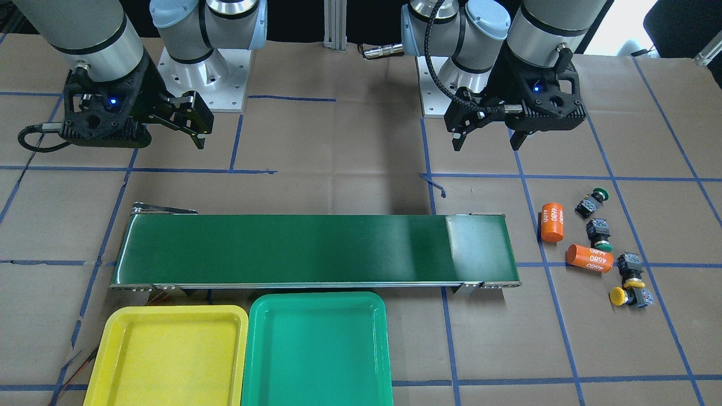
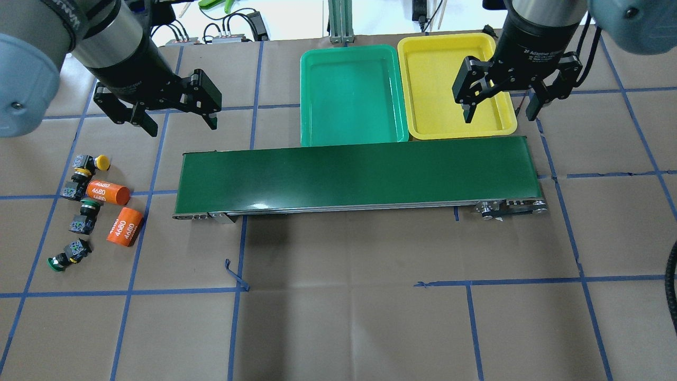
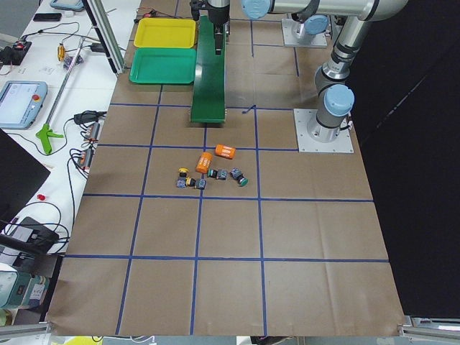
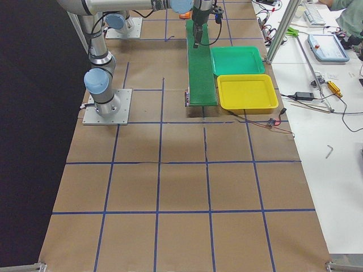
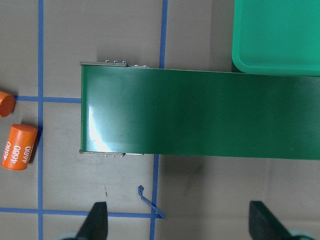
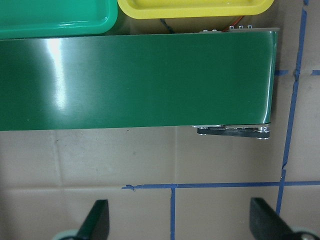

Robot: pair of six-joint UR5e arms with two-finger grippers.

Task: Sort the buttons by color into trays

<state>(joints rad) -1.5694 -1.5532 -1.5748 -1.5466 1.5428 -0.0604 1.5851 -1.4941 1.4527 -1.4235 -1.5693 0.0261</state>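
Nearest us in the front-facing view, at the lower left of the frame, the yellow tray (image 1: 169, 361) and the green tray (image 1: 316, 349) sit side by side, and neither holds anything. We judge the sorting has not begun: all four buttons are left to move.

Just beyond the trays, the long conveyor belt (image 1: 293, 248) crosses the middle of the frame with nothing on it. It lies between the trays and the robot, so we expect each carry must pass over or along it.

At the right of the frame the buttons lie in a loose column on the paper. The two yellow-capped buttons (image 1: 619, 295) are lowest and the two green-capped buttons (image 1: 598, 230) are above them. Two orange cylinders (image 1: 552, 222) lie close on their left, one nearly against a green-capped button, which may crowd a grasp.

Farthest, near the top, the left gripper (image 1: 486, 144) hangs above the buttons' side, fingers spread and holding nothing. The right gripper (image 2: 499, 115) is likewise spread and bare.
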